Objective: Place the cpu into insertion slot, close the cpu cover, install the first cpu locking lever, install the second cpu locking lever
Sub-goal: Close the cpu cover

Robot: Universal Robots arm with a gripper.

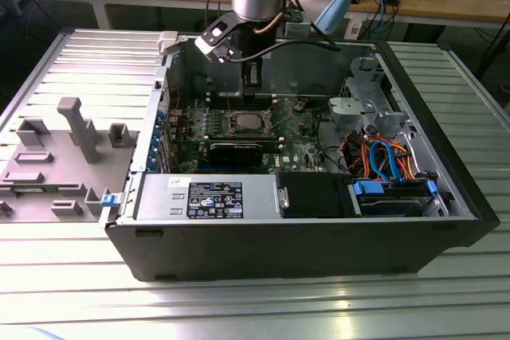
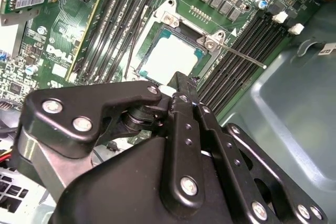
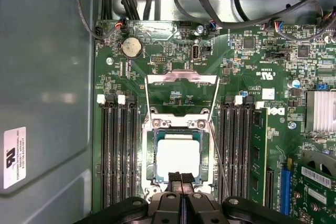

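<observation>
Fingers (image 3: 175, 181), pressed together, hover above the cpu (image 3: 178, 156) lying in the insertion slot (image 3: 149, 156).

Bright and even from above in the exterior view, with pale glare along the ribbed table (image 1: 263, 308) and deep shadow low inside the computer case (image 1: 303, 244). In the first wrist view, washed out almost to white on the cpu (image 3: 178, 156); very dark on the black gripper (image 3: 180, 177), with small highlights on screws.
</observation>
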